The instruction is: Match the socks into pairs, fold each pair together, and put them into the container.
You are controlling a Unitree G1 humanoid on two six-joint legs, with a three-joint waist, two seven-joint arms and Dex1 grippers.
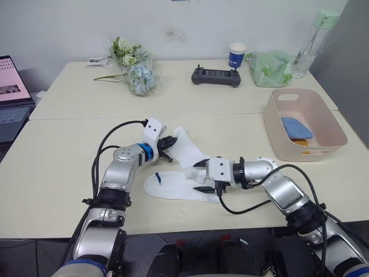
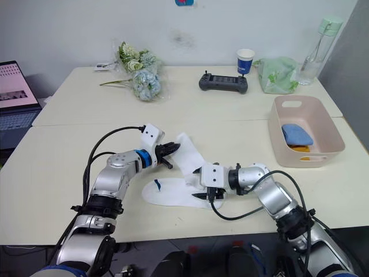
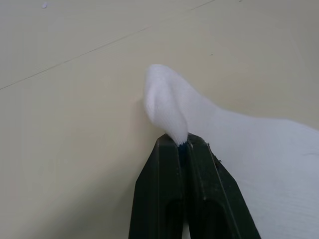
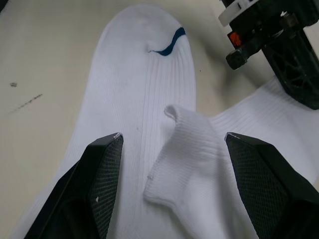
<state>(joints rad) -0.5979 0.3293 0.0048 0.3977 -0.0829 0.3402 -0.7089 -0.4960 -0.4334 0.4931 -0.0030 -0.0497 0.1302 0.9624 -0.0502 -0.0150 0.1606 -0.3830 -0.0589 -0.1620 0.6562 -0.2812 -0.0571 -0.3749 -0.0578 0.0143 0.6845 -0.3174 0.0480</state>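
The right gripper (image 1: 202,176), fingers spread wide, straddled the two white socks (image 1: 184,183) lying crossed on the near table (image 1: 63,190). Just beyond, the left gripper (image 1: 169,142) pinched the upper white sock's (image 3: 169,107) edge between pressed-together fingers. Farther right, the pink container (image 1: 331,134) held a light blue sock (image 1: 296,127) over a mustard-orange one (image 1: 300,141).

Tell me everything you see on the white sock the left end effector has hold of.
The upper white sock is soft knit fabric, lying angled on the cream table. The left end effector is shut on one end of it, pinching the fabric up into a small peak. Its other end overlaps the second white sock, which bears a small blue mark, where the open right end effector straddles a folded ribbed cuff.
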